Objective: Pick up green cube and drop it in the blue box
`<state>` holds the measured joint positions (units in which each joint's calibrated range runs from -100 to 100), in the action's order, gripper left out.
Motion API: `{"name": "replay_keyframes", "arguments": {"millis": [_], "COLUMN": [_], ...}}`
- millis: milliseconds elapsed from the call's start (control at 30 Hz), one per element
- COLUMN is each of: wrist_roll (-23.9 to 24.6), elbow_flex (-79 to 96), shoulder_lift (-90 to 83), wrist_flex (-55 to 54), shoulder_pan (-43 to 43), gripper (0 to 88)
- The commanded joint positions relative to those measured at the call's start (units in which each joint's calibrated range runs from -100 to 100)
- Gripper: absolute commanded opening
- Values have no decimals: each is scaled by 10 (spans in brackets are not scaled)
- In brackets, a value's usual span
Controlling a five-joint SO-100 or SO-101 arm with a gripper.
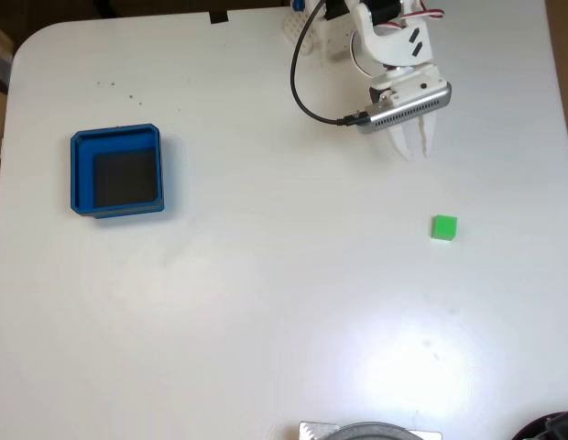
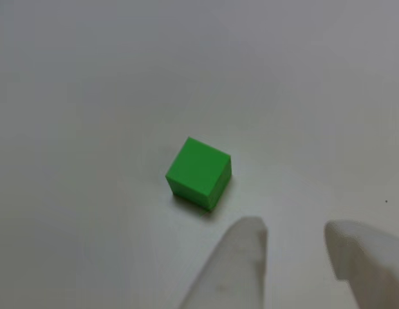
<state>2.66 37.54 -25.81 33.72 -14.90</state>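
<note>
Your gripper (image 1: 416, 147) hangs empty with a small gap between its fingers, so open it wider and lower it straight over the green cube (image 1: 443, 227) lying on the table (image 1: 266, 275), well apart from the blue box (image 1: 80, 174).

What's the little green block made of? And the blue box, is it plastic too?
The green cube looks like solid matte plastic: flat even colour, crisp edges, no shine. The blue box also looks like moulded or printed plastic, with thick uniform walls; its dark floor's material is unclear.
</note>
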Motion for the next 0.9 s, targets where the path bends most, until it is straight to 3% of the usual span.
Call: {"name": "replay_keyframes", "arguments": {"millis": [0, 667, 867], "wrist_roll": [-3, -3, -3], "elbow_flex": [-81, -341, -401], "shoulder_lift": [37, 299, 335], "wrist_flex": [-12, -11, 64], "shoulder_pan": [-7, -31, -31], "gripper": [27, 27, 27]}}
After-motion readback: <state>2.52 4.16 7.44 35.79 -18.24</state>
